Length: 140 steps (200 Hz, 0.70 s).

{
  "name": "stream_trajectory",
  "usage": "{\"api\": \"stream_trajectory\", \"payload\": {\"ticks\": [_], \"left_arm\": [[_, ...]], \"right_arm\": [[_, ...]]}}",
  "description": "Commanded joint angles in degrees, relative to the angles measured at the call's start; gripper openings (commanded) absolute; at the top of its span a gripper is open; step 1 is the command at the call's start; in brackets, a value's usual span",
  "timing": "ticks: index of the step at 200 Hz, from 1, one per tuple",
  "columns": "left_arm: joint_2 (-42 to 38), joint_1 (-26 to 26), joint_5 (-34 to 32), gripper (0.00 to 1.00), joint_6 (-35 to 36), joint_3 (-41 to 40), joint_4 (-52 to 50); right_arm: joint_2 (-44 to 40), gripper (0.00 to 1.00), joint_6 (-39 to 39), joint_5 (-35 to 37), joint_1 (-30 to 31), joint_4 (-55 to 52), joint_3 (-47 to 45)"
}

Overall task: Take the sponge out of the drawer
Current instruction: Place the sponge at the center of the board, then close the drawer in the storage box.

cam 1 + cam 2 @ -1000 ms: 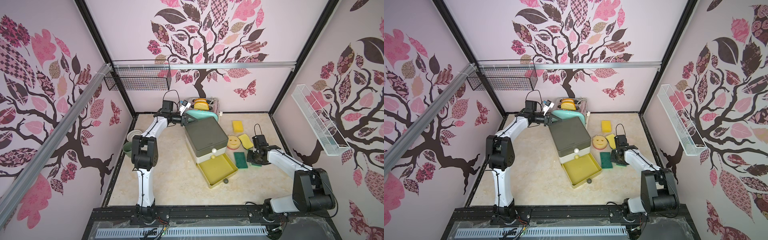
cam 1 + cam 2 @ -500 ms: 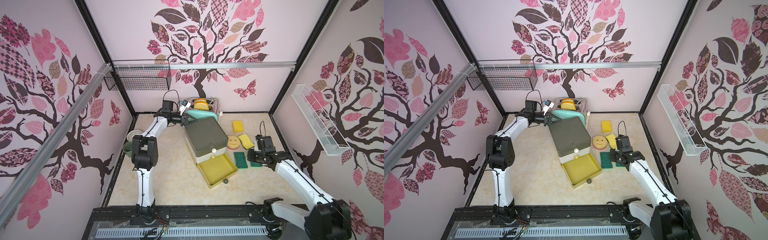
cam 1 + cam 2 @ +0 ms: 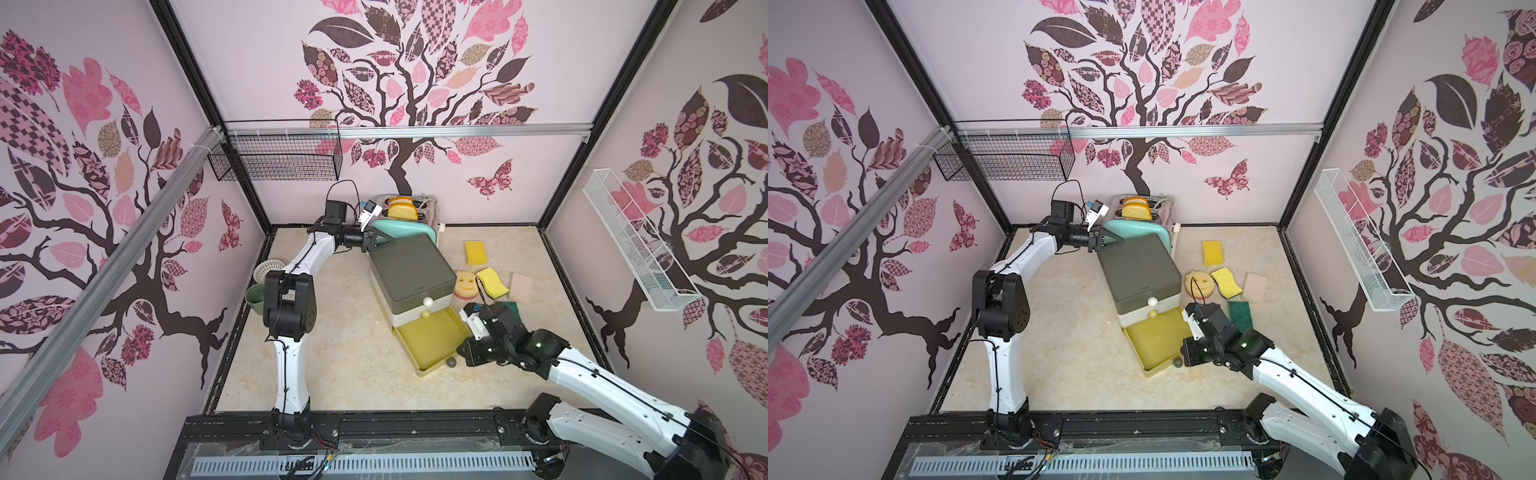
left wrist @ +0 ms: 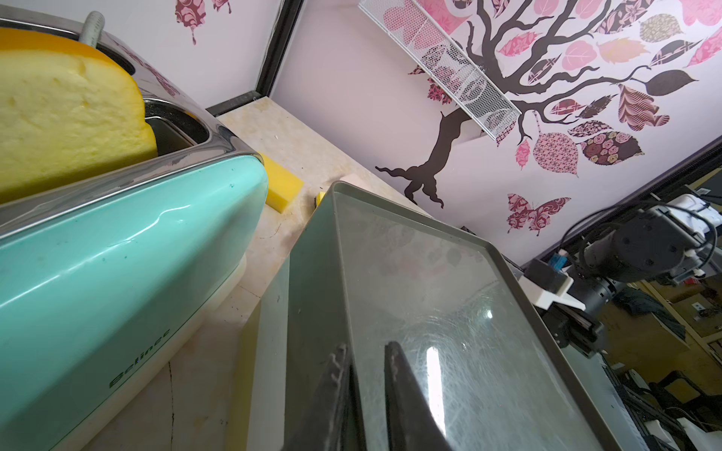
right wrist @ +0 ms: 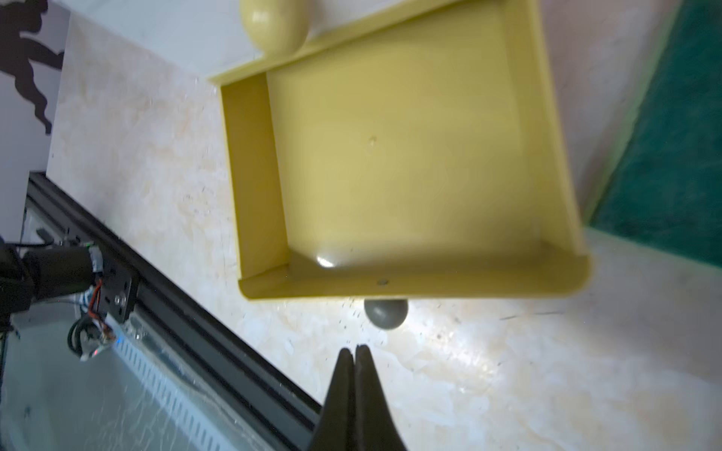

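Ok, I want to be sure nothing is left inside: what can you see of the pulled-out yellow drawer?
The yellow drawer is the lowest in the grey-topped cabinet, pulled far out. It is a shallow tray of smooth, glossy plastic with rounded front corners and a small grey knob. It holds nothing. The shut right tool points at the knob without touching.

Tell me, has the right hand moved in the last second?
Yes: the right hand left the green sponge for the knob on the yellow drawer.
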Motion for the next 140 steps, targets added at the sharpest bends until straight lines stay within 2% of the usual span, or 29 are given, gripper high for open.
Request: {"api": "stream_trajectory", "payload": {"ticks": [1,51,140], "left_arm": [[4.6,0.6,-7.1,0.2,3.9,-2.1,-4.1],[4.6,0.4,-7.1,0.2,4.1,-2.2,-4.6],[4.1,-0.1,-7.5,0.2,4.3,-3.3,-4.8]], "right_arm": [[-2.7,0.0,4.2,-1.0,0.8,-1.5,-1.5],[-3.5,0.0,7.4,0.8,3.9,2.2,-6.4],[5.2,0.0,7.7,3.6,4.8,17.6,-10.0]]}}
